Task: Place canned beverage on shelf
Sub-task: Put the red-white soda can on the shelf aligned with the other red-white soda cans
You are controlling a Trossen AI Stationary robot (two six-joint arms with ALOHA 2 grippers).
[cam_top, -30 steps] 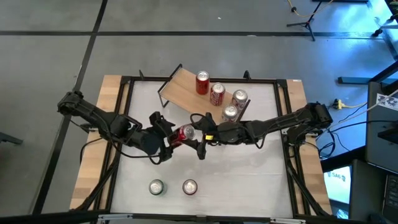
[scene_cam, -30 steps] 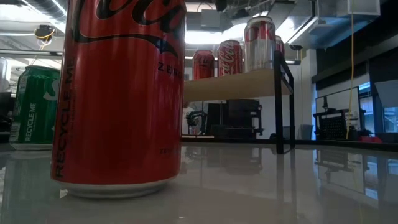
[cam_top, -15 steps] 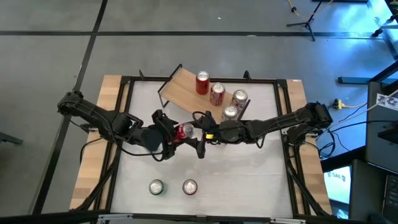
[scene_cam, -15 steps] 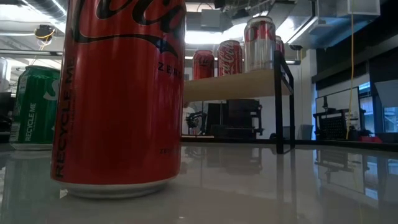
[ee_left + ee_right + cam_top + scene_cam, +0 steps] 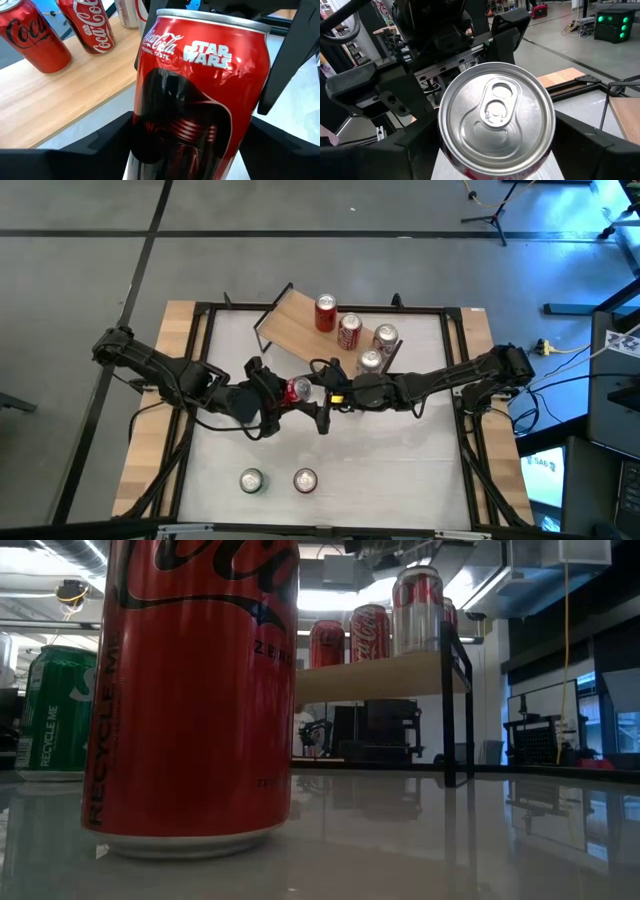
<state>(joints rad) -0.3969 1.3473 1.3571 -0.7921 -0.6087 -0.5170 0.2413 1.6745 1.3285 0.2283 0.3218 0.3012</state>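
Observation:
A red Star Wars cola can (image 5: 298, 390) hangs in the air over the table's middle, between both arms. My left gripper (image 5: 275, 395) comes at it from the table's left and is shut on its lower part (image 5: 200, 85). My right gripper (image 5: 320, 396) comes from the table's right and is shut on its top end (image 5: 496, 112). The shelf (image 5: 290, 325), a light-wood board on black legs (image 5: 380, 675), stands at the far side. It carries several cans. My left gripper pinches the can's side wall near its bottom (image 5: 142, 145) between its two fingers, which lie across the can. It comes slanting down from the table's left. The can is lifted clear and tilted, its top toward the right arm. My right gripper has one finger (image 5: 410, 145) on each side of the can's wall just under the top rim (image 5: 445, 145). The fingers come about level from the table's right and lie along the can. The silver top faces this wrist.
A green can (image 5: 251, 480) and a red cola can (image 5: 305, 479) stand upright near the table's near edge, and they fill the low view's left (image 5: 190, 690). The left part of the shelf board is bare. A black frame (image 5: 200, 310) rims the white table.
My left gripper's fingers have drawn in around the can's lower part, and less of its red side shows from above than a second ago. Both arms and the can have kept their place.

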